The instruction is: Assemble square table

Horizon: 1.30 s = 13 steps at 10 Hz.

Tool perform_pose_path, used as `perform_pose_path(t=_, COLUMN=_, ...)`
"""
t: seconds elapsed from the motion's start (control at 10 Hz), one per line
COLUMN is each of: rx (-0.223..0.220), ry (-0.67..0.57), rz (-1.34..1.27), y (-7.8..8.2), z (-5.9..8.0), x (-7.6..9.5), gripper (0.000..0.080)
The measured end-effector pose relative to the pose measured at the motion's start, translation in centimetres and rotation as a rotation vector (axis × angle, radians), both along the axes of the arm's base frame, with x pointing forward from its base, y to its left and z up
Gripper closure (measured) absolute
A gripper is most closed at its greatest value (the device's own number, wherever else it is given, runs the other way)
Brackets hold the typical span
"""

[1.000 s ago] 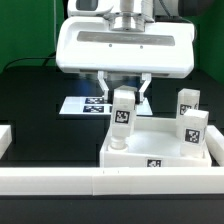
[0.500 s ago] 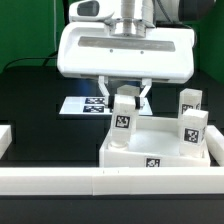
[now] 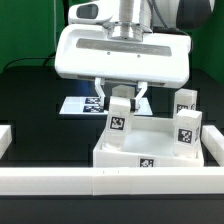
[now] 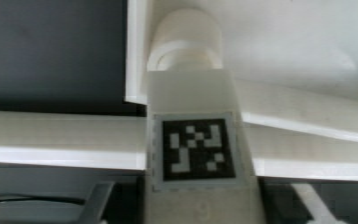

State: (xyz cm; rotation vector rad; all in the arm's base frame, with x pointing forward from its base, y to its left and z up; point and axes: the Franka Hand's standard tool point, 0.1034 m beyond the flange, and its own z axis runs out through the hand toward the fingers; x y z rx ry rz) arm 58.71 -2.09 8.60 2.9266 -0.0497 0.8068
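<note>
The square table slab (image 3: 150, 152) lies on the black table with its recessed underside up, a tag on its front edge. My gripper (image 3: 119, 98) is shut on a white tagged leg (image 3: 117, 127) that stands upright at the slab's corner on the exterior view's left. Two more tagged legs (image 3: 188, 124) stand on the slab's side at the exterior view's right. In the wrist view the held leg (image 4: 197, 110) fills the middle, its tag facing the camera, with a finger (image 4: 87, 202) on each side.
The marker board (image 3: 84, 104) lies behind the slab on the exterior view's left. Long white border rails (image 3: 100, 181) run along the front, with a short one (image 3: 4, 138) at the exterior view's left edge.
The slab, the held leg and the two standing legs have shifted slightly toward the exterior view's left; the gripper stays shut on the leg.
</note>
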Motion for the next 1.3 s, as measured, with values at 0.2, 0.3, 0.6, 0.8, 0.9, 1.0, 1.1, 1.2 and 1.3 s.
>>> perform_pose_path(t=0.2, rx=0.016, ry=0.014, rz=0.006, y=0.5, z=0.6, x=0.1, gripper=0.0328)
perform_pose_path(t=0.3, rx=0.023, ry=0.01, rz=0.008, y=0.7, z=1.3, x=0.3, gripper=0.0191)
perform_pose_path(t=0.6, rx=0.081, ry=0.062, rz=0.019, y=1.3, z=3.4, x=0.5, gripper=0.0152)
perform_pose_path(t=0.8, rx=0.092, ry=0.072, rz=0.024, y=0.6, z=4.8, x=1.3, gripper=0.0151)
perform_pose_path(t=0.9, rx=0.09, ry=0.075, rz=0.023, y=0.6, z=4.4, x=1.1, gripper=0.0151)
perform_pose_path(t=1.0, rx=0.09, ry=0.076, rz=0.022, y=0.6, z=4.4, x=1.0, gripper=0.0151)
perform_pose_path(t=1.1, rx=0.097, ry=0.086, rz=0.021, y=0.7, z=4.3, x=1.0, gripper=0.0151)
perform_pose_path(t=1.2, rx=0.107, ry=0.109, rz=0.022, y=0.7, z=4.0, x=0.8, gripper=0.0151)
perform_pose_path(t=1.3, rx=0.104, ry=0.123, rz=0.014, y=-0.1, z=3.5, x=0.7, gripper=0.0151)
